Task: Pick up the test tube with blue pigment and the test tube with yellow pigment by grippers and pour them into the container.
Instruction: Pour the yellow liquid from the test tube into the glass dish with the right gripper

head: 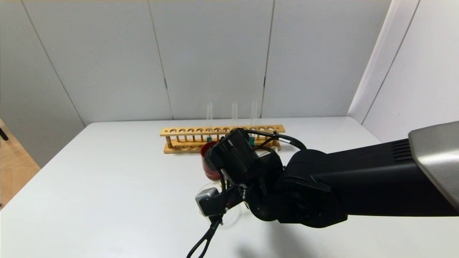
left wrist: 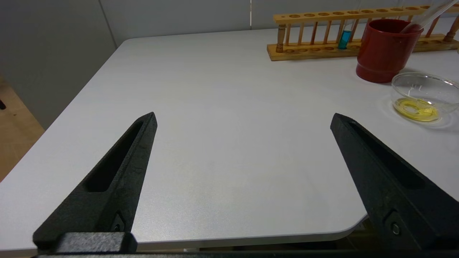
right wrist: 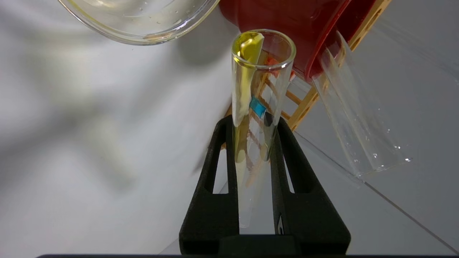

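My right gripper (right wrist: pixel 251 122) is shut on the test tube with yellow pigment (right wrist: pixel 261 71), which is tipped over. Only a thin yellow streak runs along its wall to the mouth, which is beside the container (right wrist: pixel 143 21). The container (left wrist: pixel 423 80) holds a yellow pool. In the head view my right wrist (head: pixel 233 154) hides the fingers and most of the container (head: pixel 201 189). The test tube with blue pigment (left wrist: pixel 345 38) stands in the wooden rack (head: pixel 186 132). My left gripper (left wrist: pixel 244 115) is open and empty at the table's near edge.
A dark-red cup (left wrist: pixel 385 50) stands between the rack and the container, with an empty clear tube (right wrist: pixel 358 118) leaning in it. A second tube with blue liquid (head: pixel 252 141) and a clear tube (head: pixel 234 114) show at the rack. The table's left half (head: pixel 107 186) is bare.
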Controlling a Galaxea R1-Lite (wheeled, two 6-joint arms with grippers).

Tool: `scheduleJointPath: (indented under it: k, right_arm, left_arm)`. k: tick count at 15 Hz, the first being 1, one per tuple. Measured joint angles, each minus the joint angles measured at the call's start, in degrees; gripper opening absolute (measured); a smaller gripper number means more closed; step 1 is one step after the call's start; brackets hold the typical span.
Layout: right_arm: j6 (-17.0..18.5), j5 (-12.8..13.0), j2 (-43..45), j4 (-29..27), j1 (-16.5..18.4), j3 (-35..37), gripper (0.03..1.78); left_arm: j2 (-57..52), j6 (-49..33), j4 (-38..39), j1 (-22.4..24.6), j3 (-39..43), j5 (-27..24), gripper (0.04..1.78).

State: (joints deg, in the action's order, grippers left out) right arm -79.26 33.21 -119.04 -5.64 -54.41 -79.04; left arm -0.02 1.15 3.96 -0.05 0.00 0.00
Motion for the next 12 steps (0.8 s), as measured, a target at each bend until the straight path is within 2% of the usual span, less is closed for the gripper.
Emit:
scheduleJointPath:
  k: [12]
  right_arm:
    - [-2.16,1.33,-1.07,-1.21,-0.37,-1.74,0.28]
  left_arm:
    - [0.00,-0.02,0.00,-0.02,0.00,0.00,1.71]
